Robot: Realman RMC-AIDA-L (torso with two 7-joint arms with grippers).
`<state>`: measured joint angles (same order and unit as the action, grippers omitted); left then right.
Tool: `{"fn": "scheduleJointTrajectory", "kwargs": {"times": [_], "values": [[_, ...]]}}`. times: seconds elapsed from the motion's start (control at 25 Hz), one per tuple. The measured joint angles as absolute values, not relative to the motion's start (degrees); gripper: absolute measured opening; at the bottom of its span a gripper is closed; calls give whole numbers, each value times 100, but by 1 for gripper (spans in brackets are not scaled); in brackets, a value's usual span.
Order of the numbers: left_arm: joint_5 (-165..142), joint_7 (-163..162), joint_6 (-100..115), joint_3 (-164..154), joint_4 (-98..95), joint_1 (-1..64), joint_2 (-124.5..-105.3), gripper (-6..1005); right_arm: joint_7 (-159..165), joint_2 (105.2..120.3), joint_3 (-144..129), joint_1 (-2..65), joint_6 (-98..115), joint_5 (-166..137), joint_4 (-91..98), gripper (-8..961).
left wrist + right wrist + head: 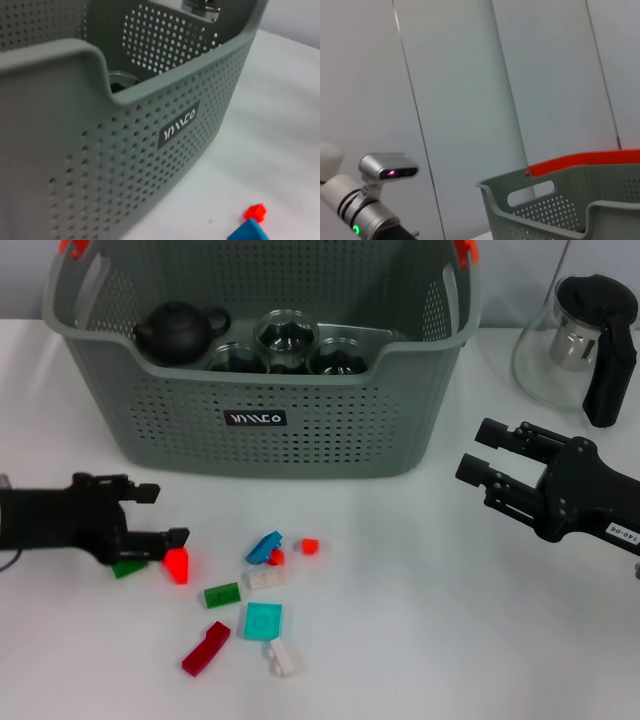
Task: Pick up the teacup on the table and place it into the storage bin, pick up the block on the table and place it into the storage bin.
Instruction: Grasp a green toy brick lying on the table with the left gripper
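The grey-green storage bin (270,430) stands at the back centre, its labelled front wall (178,131) close up in the left wrist view. Inside it are three glass teacups (286,340) and a black teapot (180,330). No teacup shows on the table. Several blocks lie in front of the bin. A bright red block (177,565) sits just beside the lower finger of my left gripper (165,513), which is open and low over the table with nothing between its fingers. A green block (128,567) lies partly under it. My right gripper (474,450) hovers open at the right, empty.
Other blocks: blue (264,547), small red (309,546), white (266,578), green (222,595), teal (263,621), dark red (206,648). A glass jug with a black handle (585,340) stands at the back right. The bin's orange handle clip (585,160) shows in the right wrist view.
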<state>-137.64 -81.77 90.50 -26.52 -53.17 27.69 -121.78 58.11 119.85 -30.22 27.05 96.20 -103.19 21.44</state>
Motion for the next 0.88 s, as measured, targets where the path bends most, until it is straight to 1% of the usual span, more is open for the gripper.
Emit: {"fn": "scheduleJointTrajectory", "kwargs": {"times": [0.2, 0.52, 0.84, 0.88], "values": [[-13655, -7470, 8829, -2260, -5055, 2553, -12222, 778, 5799, 11988, -3031, 2703, 9596, -10319, 2144, 577], [-13777, -7378, 8714, -2056, -5055, 2361, -12189, 634, 5793, 11989, -3045, 2708, 9572, -10319, 2144, 577], [-13798, -7340, 8475, -2091, -5053, 2207, -12280, 505, 5792, 11982, -3050, 2657, 9568, -10327, 2144, 577], [-13798, -7340, 8475, -2091, -5053, 2207, -12280, 502, 5792, 11981, -3050, 2654, 9567, -10327, 2144, 577]]}}
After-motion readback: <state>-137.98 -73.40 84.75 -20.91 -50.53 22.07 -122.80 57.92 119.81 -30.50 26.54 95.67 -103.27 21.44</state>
